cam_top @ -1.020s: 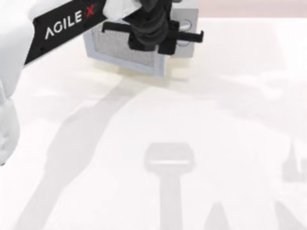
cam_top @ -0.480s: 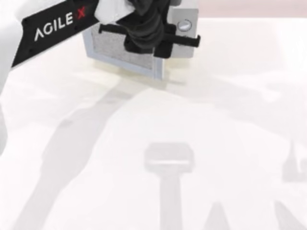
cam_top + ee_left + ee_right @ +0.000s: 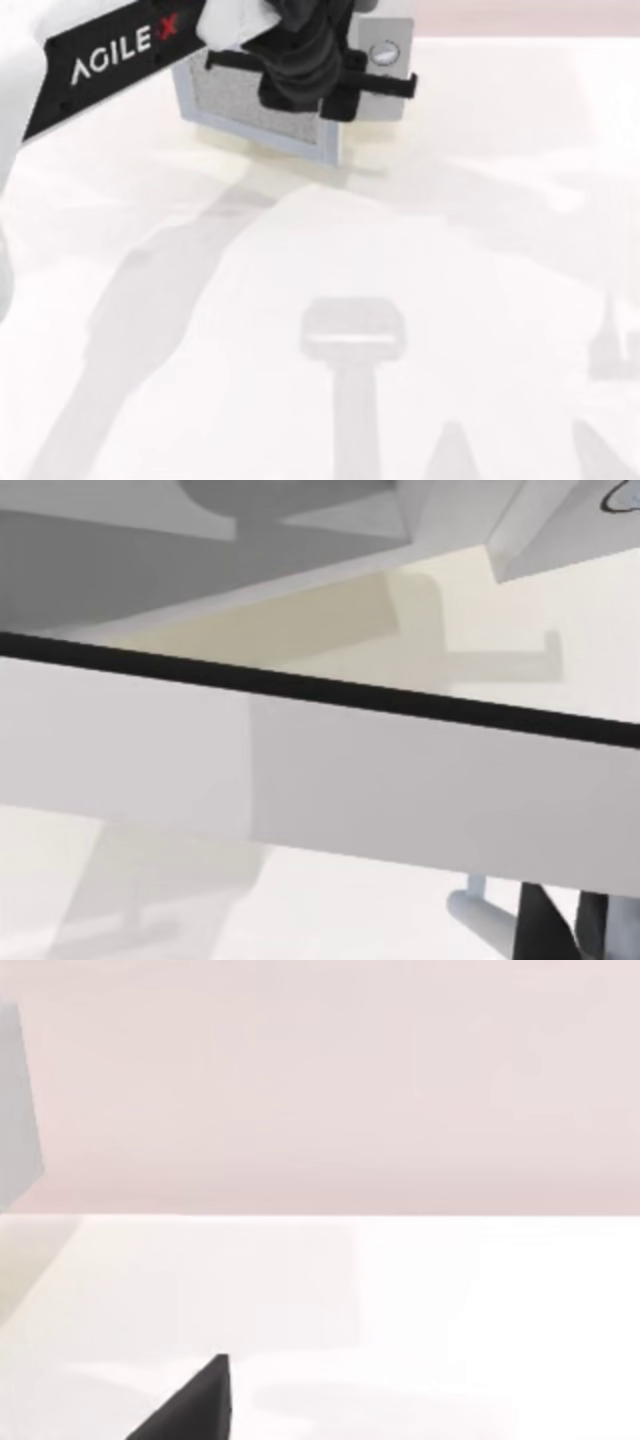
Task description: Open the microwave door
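The white worktop [image 3: 420, 280] fills nearly all of the top view, bare but for grey shadows. At its far edge, left of the middle, stands the microwave [image 3: 392, 108], a small light-grey box partly hidden under my left arm [image 3: 110, 62], which reaches in from the left side with its black AgileX panel uppermost. The microwave door [image 3: 235, 100], with its speckled mesh window, faces the near edge and stands swung a little out from the body, its free edge with the pale handle strip [image 3: 331, 148] nearest the worktop's middle. One round knob [image 3: 384, 52] shows on the control panel to the door's right. The left gripper [image 3: 318, 88] hangs over the top of the door near the handle side; whether its jaws are spread or pinching the door I cannot tell. Of the right gripper only a dark fingertip [image 3: 195, 1405] shows, over bare worktop
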You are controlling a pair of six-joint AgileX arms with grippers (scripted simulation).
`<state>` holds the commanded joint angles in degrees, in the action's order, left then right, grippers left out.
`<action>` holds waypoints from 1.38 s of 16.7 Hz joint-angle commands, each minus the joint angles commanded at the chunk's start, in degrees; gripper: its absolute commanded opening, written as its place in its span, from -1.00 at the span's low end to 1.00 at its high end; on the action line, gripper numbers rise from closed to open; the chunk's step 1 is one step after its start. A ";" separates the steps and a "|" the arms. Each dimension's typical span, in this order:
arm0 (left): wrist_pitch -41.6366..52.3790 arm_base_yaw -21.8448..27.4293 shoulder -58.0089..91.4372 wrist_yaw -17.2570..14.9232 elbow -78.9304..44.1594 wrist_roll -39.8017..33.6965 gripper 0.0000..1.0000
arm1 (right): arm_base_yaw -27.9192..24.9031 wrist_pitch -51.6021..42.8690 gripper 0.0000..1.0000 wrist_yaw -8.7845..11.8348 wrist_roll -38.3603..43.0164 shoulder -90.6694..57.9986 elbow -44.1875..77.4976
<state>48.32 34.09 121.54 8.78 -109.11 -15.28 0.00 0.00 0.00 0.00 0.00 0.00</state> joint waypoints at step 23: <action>-3.61 -1.36 -5.38 -3.69 8.19 6.63 -1.00 | 0.00 0.00 1.00 0.00 0.00 0.00 0.00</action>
<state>44.70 32.73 116.16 5.08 -100.91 -8.65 0.00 0.00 0.00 0.00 0.00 0.00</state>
